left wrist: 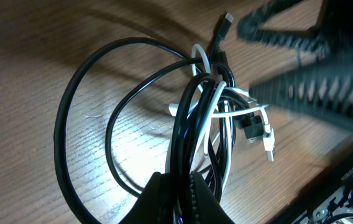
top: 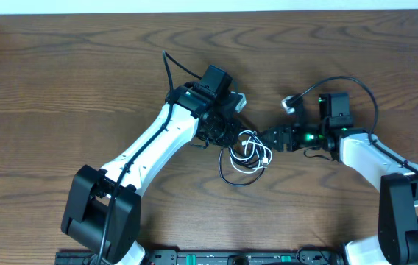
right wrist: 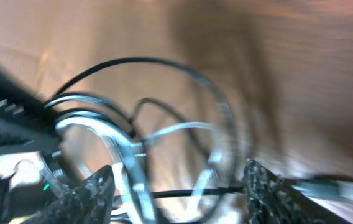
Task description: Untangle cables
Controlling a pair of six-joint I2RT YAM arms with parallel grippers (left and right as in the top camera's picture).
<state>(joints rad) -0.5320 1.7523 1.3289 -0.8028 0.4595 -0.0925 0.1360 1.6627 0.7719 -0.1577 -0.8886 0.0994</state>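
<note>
Mid-table, black cable (left wrist: 181, 121) and white cable (top: 253, 149) hang knotted between the arms. Left gripper (left wrist: 176, 185) is clamped on black strands. Right gripper (right wrist: 178, 173) has jaws spread around the loops, gripping nothing. Suggest right pinches white only, then draws right slowly.

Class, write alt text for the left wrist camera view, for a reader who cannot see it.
A black cable and white cable hang tangled above a wooden table, the left gripper pinching black strands.
</note>
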